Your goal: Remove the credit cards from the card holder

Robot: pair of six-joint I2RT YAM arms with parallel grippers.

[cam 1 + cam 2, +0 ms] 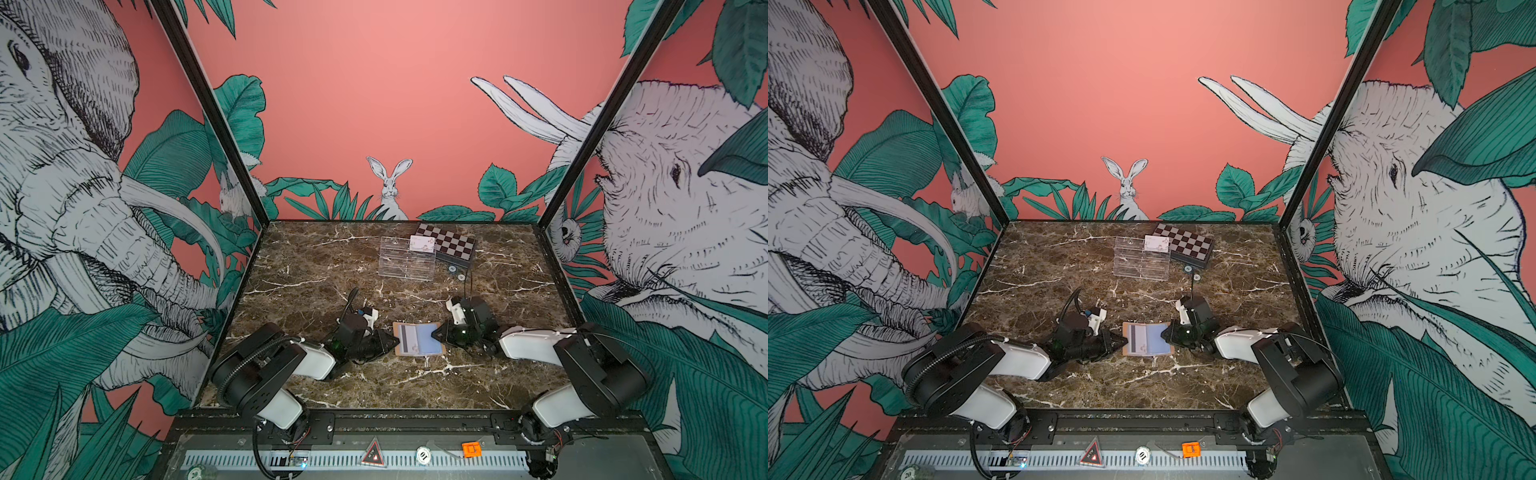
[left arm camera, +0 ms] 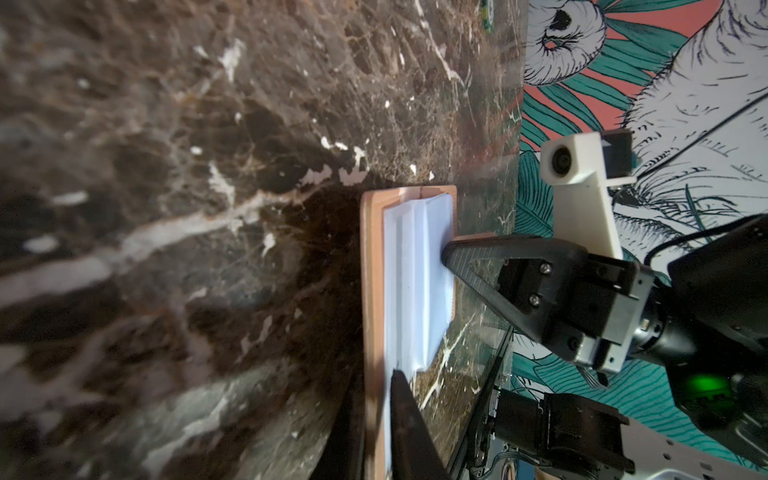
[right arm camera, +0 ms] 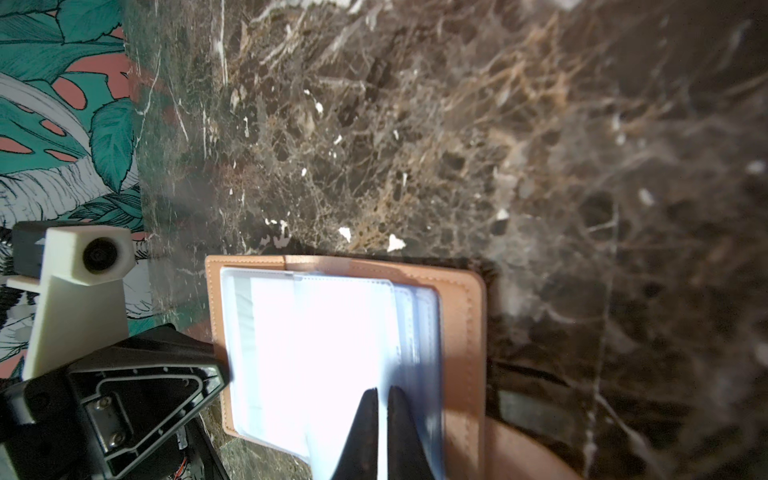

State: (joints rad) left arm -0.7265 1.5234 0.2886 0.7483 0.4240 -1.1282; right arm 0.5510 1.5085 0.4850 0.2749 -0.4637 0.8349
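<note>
left fingers (image 1: 390, 341) at holder (image 1: 424, 345) 9 o'clock edge, by striped card (image 1: 409, 338); can't tell if gripping. right fingers (image 1: 439, 335) closed, pressing its 3 o'clock edge.

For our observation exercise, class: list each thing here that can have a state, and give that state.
card holder: open, lying flat.
credit card: in holder, stripe up.
clear tray: white card at far corner.
checkered box: closed.
left hand: at holder's edge, grip unclear.
right hand: shut, tip on holder.
</note>
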